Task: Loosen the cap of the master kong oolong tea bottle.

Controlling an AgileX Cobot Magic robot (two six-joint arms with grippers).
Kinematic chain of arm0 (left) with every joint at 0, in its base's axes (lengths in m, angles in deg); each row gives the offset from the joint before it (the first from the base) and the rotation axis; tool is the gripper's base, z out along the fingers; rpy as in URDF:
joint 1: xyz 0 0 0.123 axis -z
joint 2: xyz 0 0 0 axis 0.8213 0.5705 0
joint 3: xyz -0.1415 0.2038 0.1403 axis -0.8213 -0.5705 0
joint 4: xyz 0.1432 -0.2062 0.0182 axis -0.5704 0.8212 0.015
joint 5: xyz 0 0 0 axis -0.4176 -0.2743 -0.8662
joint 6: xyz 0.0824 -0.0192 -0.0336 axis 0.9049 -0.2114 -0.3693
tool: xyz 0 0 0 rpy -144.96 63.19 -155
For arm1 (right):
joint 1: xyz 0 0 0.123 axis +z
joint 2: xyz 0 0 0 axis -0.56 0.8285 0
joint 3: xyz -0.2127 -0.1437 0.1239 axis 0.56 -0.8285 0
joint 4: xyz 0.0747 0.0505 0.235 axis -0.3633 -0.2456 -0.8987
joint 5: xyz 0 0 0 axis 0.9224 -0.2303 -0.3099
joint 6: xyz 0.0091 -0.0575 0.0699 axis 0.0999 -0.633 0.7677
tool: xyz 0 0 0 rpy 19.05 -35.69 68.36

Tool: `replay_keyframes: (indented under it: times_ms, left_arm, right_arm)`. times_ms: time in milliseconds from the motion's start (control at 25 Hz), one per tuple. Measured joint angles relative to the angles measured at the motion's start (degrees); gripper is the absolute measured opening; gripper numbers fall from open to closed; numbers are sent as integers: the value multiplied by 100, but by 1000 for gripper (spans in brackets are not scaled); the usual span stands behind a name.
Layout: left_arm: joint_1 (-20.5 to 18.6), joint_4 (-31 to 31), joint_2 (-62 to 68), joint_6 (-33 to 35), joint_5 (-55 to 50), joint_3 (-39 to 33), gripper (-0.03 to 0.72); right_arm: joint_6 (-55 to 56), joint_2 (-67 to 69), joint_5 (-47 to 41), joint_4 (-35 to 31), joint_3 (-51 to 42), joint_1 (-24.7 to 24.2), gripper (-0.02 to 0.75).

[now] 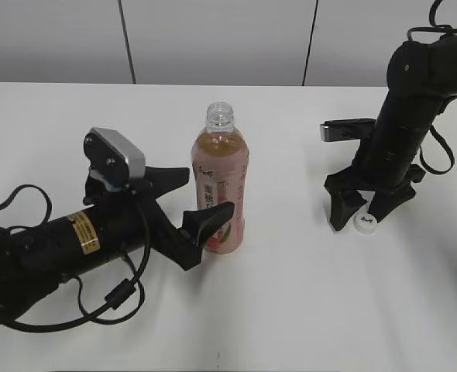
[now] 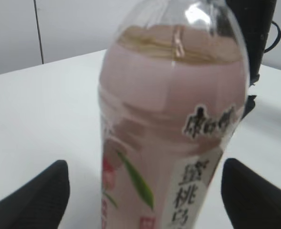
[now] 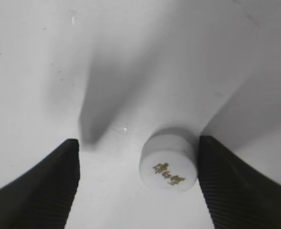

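The master kong oolong tea bottle [image 1: 221, 186] stands upright mid-table with its neck open and no cap on it. My left gripper [image 1: 191, 200] is open, its two black fingers on either side of the bottle's lower body without touching; the left wrist view shows the bottle [image 2: 174, 119] close up between the fingertips [image 2: 145, 191]. The white cap [image 1: 365, 223] lies flat on the table at the right. My right gripper [image 1: 363, 211] points down over it, open; in the right wrist view the cap [image 3: 168, 163] rests on the table between the fingertips [image 3: 138, 176], next to the right finger.
The white table [image 1: 290, 310] runs to a pale wall at the back. The left arm's cables [image 1: 27, 209] lie on the table at the left. The right arm [image 1: 407, 116] stands tall at the right.
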Motion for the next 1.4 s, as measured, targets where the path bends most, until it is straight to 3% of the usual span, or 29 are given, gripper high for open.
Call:
replay_keyframes:
  times_ms: [280, 480, 560, 640, 1000, 1120, 1240, 1400]
  left_arm:
    - [0, 269, -144, 0, 0, -648, 585]
    - [-21, 1126, -665, 0, 0, -1201, 585]
    - [-170, 1421, -932, -30, 5, -1350, 585]
    - [-581, 1495, -1130, -215, 5, -1423, 585]
    - [-3262, 391, -1372, -740, -291, -1440, 582]
    - [-3908, -289, -1467, -1539, -845, -1421, 581]
    - [-4065, -1167, -1750, -2196, -1949, -1190, 570]
    - [-3718, -2445, -2354, -2862, -3623, -674, 515]
  right_arm:
    - [0, -471, -6, -66, 0, 0, 577]
    - [0, -879, -96, -80, 0, 0, 577]
    - [0, -918, -151, -98, 0, 0, 577]
    - [0, -932, -200, -123, 0, 0, 577]
    - [3, -936, -345, -225, 0, 0, 557]
    - [35, -936, -384, -225, 0, 0, 554]
    - [153, -936, -509, -175, 0, -11, 554]
    - [330, -951, -776, -137, -57, -11, 554]
